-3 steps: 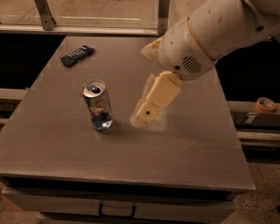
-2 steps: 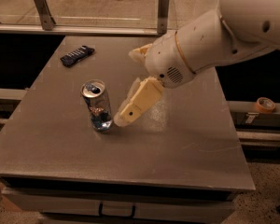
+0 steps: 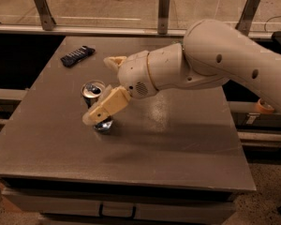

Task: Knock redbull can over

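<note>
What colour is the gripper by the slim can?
Pale cream gripper, at the silver can; camera view.

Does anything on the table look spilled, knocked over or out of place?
Nothing stands out. The can stands upright with the gripper across its front, and the snack bar lies flat near the far left corner.

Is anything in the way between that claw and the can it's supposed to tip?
Nothing visible: the gripper is right at the upright redbull can, and the snack bar lies far back on the table.
</note>
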You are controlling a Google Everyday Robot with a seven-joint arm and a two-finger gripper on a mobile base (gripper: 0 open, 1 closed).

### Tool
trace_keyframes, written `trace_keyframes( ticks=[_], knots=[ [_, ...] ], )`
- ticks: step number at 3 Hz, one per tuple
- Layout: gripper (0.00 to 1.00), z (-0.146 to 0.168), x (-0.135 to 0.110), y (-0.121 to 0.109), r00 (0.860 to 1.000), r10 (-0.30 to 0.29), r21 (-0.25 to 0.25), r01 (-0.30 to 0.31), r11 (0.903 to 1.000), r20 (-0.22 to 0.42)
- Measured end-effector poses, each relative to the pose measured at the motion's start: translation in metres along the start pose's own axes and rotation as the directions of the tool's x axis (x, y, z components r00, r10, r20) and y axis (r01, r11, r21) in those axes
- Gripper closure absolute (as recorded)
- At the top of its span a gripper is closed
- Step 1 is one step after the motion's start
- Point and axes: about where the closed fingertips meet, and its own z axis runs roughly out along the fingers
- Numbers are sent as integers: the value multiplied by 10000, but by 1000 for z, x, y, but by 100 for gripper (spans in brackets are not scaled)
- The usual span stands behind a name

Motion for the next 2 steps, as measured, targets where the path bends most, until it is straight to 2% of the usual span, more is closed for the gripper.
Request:
trace_keyframes(
  ticks=[1,2],
  knots=[
    [0,27,-3,-10,9976,-14,50,10,10000,698],
    [0,41,-16,-38,9935,-262,396,219,9990,1110]
  ],
)
